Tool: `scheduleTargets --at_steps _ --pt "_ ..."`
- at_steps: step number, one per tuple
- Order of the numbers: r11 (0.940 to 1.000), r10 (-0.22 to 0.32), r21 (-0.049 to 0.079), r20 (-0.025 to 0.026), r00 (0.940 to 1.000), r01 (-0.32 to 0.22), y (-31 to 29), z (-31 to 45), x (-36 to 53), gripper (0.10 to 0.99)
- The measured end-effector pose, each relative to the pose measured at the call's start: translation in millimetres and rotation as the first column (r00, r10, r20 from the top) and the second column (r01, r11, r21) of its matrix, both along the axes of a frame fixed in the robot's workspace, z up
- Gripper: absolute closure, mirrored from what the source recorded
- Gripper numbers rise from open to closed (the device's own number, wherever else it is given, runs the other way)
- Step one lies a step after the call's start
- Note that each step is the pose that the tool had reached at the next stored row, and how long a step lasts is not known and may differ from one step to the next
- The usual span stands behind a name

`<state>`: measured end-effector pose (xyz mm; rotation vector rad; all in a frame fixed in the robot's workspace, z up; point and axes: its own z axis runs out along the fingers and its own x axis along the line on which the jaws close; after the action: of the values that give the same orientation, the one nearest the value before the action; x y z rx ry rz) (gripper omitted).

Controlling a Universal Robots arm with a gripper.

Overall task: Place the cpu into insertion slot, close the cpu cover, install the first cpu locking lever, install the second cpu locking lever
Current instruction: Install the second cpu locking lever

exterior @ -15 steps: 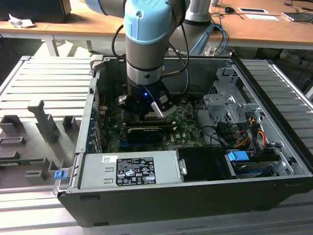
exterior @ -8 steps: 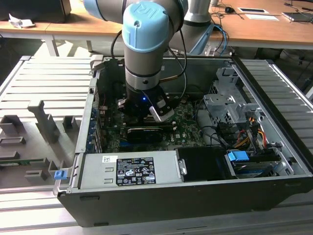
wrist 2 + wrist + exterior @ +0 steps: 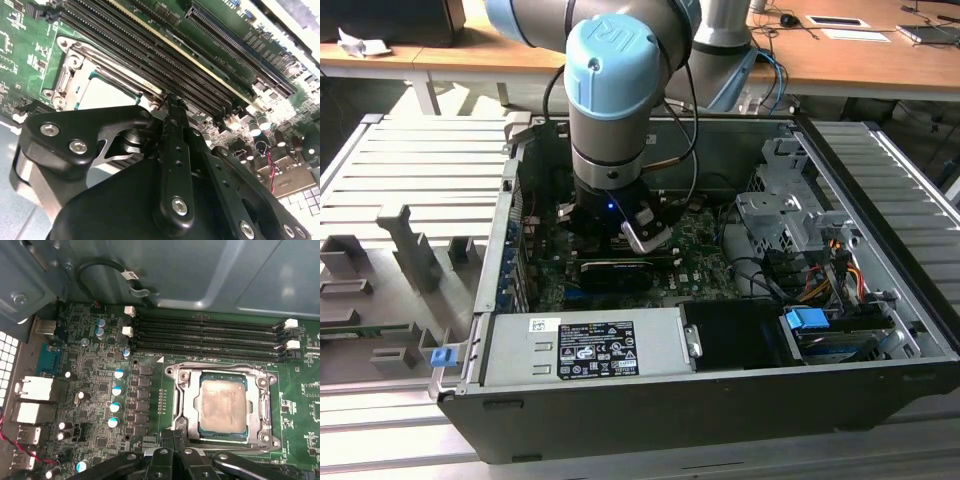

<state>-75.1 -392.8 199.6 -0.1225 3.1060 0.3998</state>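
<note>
The cpu [image 3: 223,407] already sits in the insertion slot [image 3: 187,405] with the cpu cover [image 3: 264,402] down around it, so the levers appear to be the step in hand. The gripper [image 3: 172,436] hovers at the socket's edge, fingers pressed together, empty. Memory slots [image 3: 205,335] crowd close alongside.

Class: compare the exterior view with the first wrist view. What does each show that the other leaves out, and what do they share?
Exterior view alone: the arm reaching down into the open computer case, the labelled power supply, the drive cage and the wooden desks behind.

First wrist view alone: the cpu lying in the insertion slot, the cpu cover down around it, the row of memory slots, and a black cable loop on the case wall.

Both: the green motherboard, and the gripper low over it.
</note>
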Motion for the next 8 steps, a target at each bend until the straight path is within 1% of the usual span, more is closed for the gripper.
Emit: scheduleTargets --at_steps 2,4,6,7,8 --pt "1.0000 0.000 0.009 0.0004 1.0000 0.000 0.2 -2.1 -0.1 0.980" --pt "1.0000 0.000 0.010 0.0002 1.0000 0.000 0.0 -3.4 -0.8 0.980" --pt "0.9999 0.000 0.010 0.0002 1.0000 0.000 0.0 -3.0 -1.1 0.980" --pt "0.9999 0.000 0.011 0.0004 1.0000 0.000 0.1 -1.1 -1.1 0.980" --pt "0.9999 0.000 0.011 0.0004 1.0000 0.000 0.1 8.3 -1.2 0.980"
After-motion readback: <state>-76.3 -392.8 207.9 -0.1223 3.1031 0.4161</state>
